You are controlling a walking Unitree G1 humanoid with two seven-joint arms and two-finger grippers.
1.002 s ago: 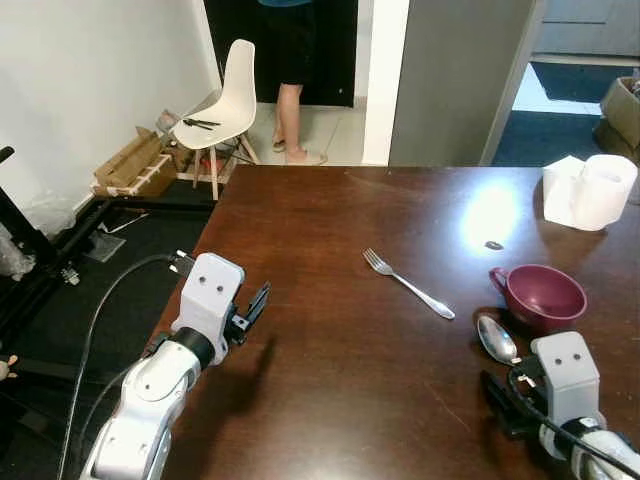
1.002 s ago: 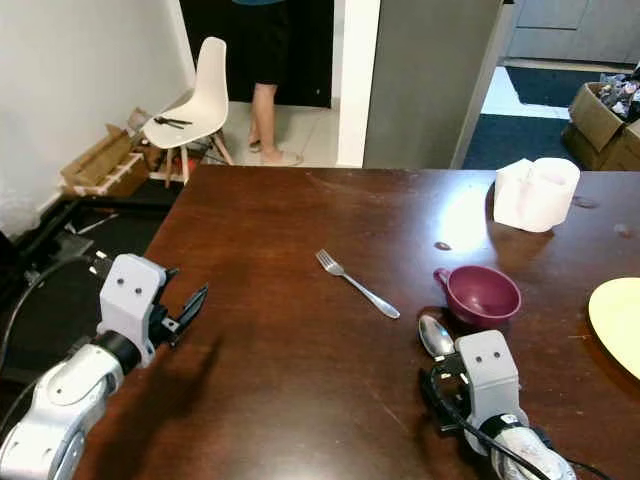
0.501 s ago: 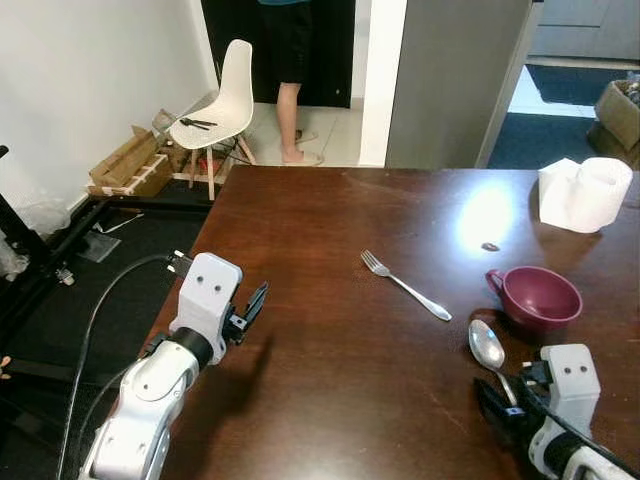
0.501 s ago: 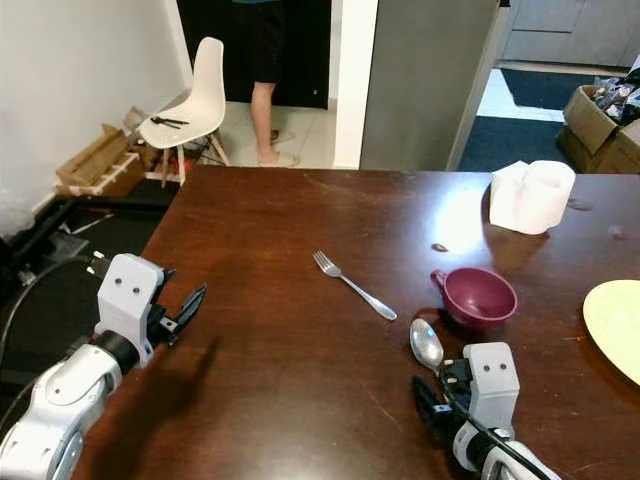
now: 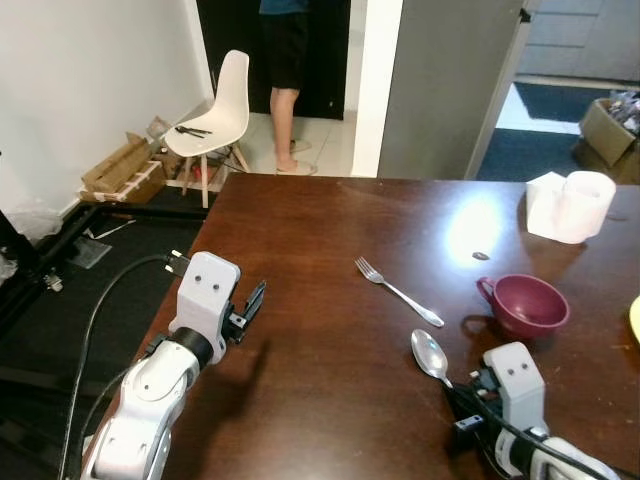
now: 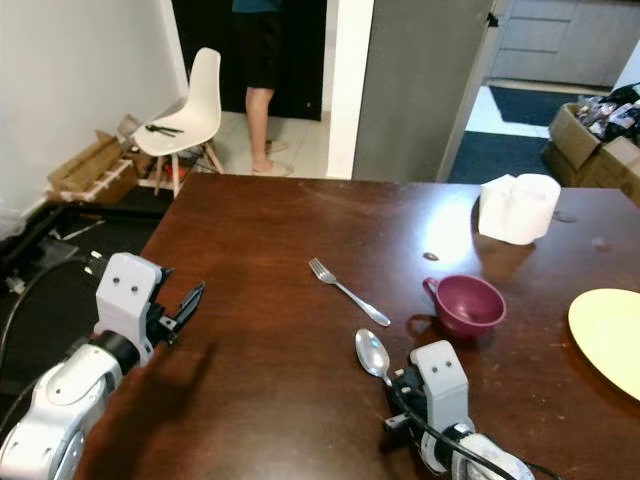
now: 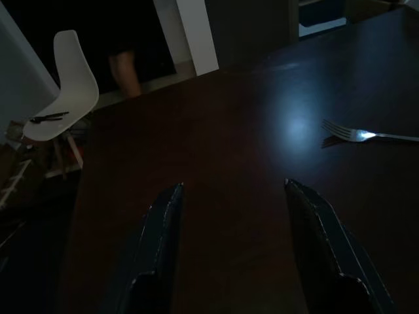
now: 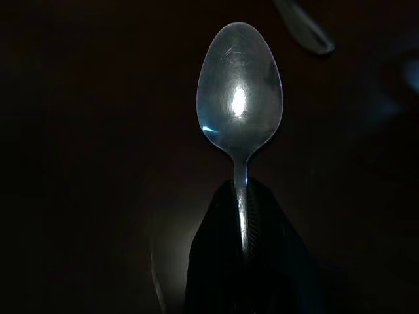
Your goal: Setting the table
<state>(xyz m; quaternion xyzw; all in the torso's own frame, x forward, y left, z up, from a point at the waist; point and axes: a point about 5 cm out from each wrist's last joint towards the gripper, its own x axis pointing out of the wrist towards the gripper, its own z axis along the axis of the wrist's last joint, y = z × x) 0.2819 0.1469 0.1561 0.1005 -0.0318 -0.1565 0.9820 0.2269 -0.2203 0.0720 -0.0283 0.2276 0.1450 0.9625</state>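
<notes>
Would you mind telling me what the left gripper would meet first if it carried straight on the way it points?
Probably nothing soon: ahead of the open left gripper lies bare dark wooden table; the silver fork sits off to one side.

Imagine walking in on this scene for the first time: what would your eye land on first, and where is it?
The spoon, pinched by its handle in the right gripper near the dark wooden table's front edge. Beside it sit a maroon cup and a fork mid-table. The left gripper hangs open over the left edge.
</notes>
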